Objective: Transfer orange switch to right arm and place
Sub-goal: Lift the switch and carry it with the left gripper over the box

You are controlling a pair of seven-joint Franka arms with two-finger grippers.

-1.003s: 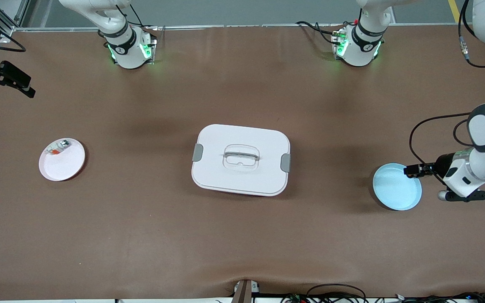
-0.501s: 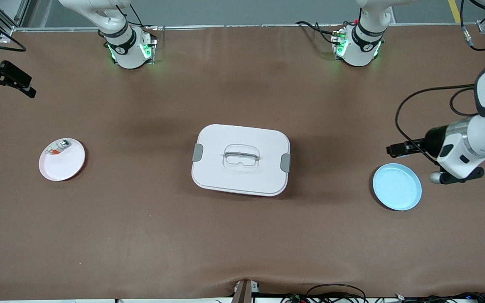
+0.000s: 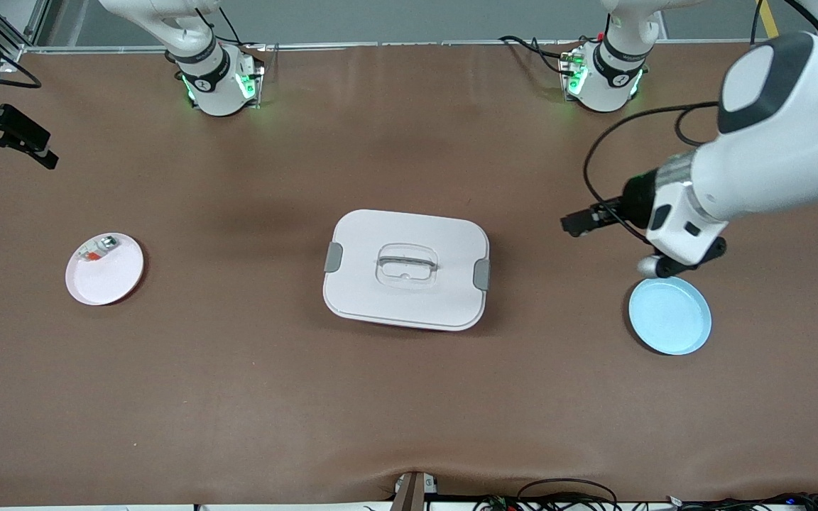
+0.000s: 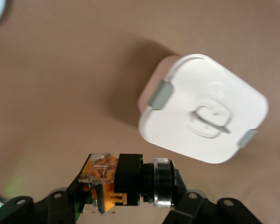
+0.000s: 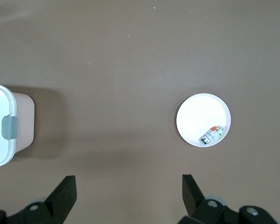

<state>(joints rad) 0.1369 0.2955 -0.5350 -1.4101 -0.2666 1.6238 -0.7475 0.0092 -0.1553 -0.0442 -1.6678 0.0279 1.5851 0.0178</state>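
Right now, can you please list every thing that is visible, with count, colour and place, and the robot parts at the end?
orange switch: one, black body with tan-orange rear block, held in the left gripper above the table.
lidded box: one, white with grey clasps, at the table's middle.
blue plate: one, light blue, at the left arm's end of the table.
pink plate: one, pale pink, at the right arm's end of the table.
small part: one, silvery-white with a red bit, on the pink plate.
table: one, brown.
left gripper: one, black, shut on the orange switch, over the table between box and blue plate.
right gripper: one, black, open, waiting high over its end of the table.
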